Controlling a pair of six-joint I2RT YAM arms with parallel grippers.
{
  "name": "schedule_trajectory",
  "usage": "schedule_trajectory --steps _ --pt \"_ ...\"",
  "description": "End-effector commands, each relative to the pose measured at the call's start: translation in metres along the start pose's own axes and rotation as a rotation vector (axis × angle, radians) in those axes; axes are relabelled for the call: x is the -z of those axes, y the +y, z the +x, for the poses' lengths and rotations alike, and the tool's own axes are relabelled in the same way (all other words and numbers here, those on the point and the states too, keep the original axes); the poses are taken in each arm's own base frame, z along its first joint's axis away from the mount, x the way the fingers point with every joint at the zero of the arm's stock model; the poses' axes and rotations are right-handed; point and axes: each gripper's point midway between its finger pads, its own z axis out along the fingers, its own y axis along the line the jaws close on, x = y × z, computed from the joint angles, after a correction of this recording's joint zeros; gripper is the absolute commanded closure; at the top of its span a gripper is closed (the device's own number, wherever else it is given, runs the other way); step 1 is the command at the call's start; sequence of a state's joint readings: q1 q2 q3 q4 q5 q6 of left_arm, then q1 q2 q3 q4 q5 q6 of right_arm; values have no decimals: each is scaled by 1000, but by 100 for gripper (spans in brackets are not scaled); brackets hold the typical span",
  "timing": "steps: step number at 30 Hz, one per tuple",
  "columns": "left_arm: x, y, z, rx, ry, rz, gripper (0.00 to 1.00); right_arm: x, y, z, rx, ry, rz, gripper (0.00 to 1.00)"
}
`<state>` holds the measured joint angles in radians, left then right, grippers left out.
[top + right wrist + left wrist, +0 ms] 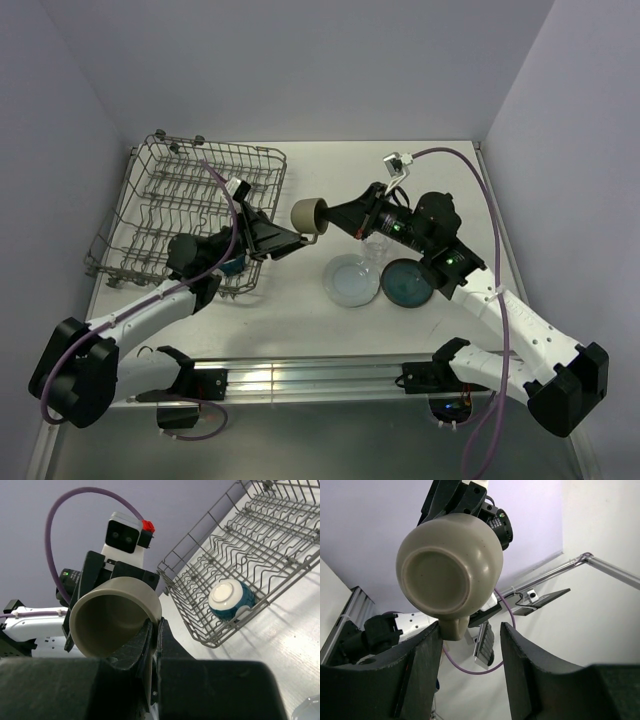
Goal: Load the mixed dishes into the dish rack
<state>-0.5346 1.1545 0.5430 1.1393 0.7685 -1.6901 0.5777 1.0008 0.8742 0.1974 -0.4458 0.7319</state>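
Handover in mid-air: the mug is held between the arms beside the rack, its wall pinched at the rim by the right fingers. Its long axis is roughly level, base turned to the left arm, mouth to the right. The handle is straddled by the parted left fingers. Only a teal mug is racked; blue plate, teal plate and tumbler are left on the table.
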Motion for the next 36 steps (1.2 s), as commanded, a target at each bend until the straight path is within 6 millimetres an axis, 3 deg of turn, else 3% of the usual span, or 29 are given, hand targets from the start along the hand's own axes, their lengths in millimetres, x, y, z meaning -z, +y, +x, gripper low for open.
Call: schedule_trajectory --steps 1,10,22,26,28,32,35,36 --pt "0 -31 2 -63 1 125 46 -2 14 -14 41 -56 -70 100" --pt "-3 -28 -3 -40 -21 140 60 -5 12 -12 44 -65 -86 100" --pt "-5 -32 -5 -29 -36 171 66 -4 7 -5 50 -65 -84 100" --pt "-9 -30 -3 -18 -26 166 82 -5 5 -4 52 -63 -74 100" --pt "-9 -32 -3 -16 -22 173 100 -7 4 -5 48 -61 -68 100" --pt "-10 -28 -3 -3 -18 166 100 -9 2 -5 49 -52 -53 100" --pt "-10 -23 -4 -12 -20 139 100 -8 -5 -10 55 -63 -1 61" --pt "-11 -21 -4 -37 -19 126 100 -8 -9 -10 57 -56 25 43"
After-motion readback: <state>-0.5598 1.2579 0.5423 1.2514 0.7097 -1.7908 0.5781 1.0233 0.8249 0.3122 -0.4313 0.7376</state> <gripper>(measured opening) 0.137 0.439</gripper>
